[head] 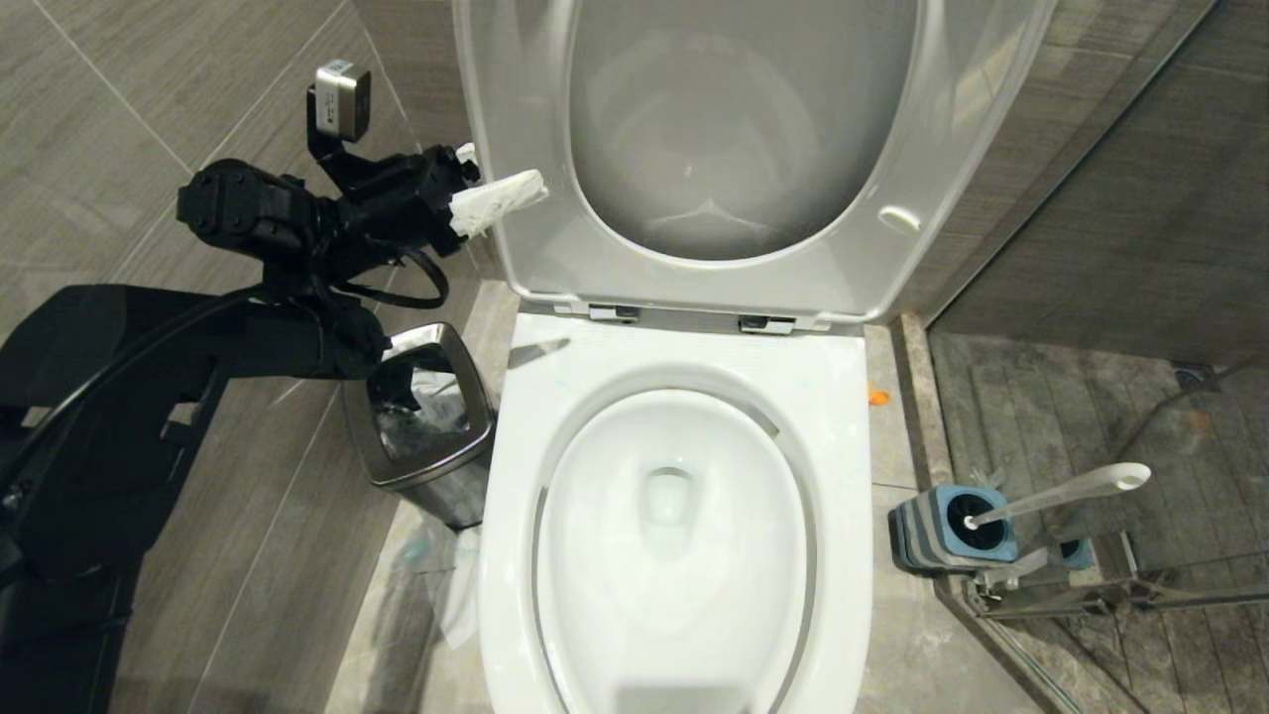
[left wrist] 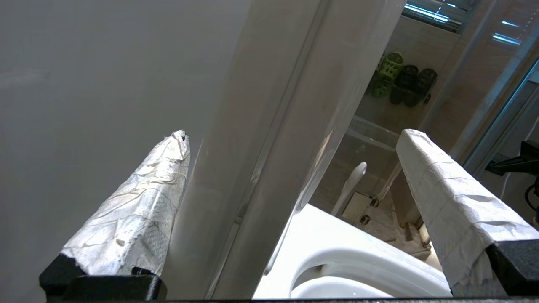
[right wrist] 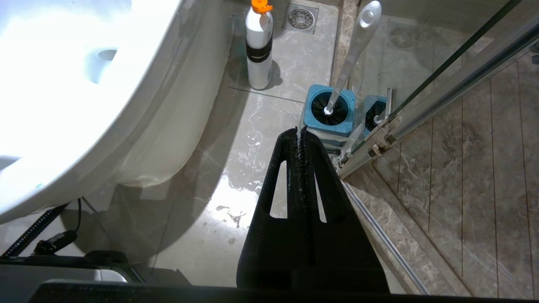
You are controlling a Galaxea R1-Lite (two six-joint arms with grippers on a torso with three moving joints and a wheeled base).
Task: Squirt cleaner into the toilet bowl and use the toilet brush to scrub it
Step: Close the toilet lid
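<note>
Left gripper (head: 501, 183) up at the raised lid and seat (head: 555, 198), fingers (left wrist: 139, 219) wrapped in white paper and spread wide, one either side of the lid's edge, not closed on it, nothing held. Right gripper (right wrist: 300, 139) low beside the toilet, black jaws pressed together, empty, pointing forward, nearer level than down. Toilet bowl (head: 684, 436) directly below, open, pale water at the bottom. Toilet brush (head: 1066, 491) sits in its grey-and-blue holder (head: 937, 535) on the floor on the robot's right of the bowl, against the glass shower screen; its long white handle leans up and away from the bowl, knob end (right wrist: 368, 14) highest. In the right wrist view the holder lies just ahead of the closed jaws, so the right arm is plainly the nearer one; I judge it would have to open and come across the handle's long axis to take it. A white cleaner bottle with orange cap (right wrist: 259, 42) stands on the floor near the holder, beside the pedestal (dark band on it; no writing legible). Steel waste bin (head: 431, 416) on the robot's left of the bowl. No brand marks readable anywhere.
</note>
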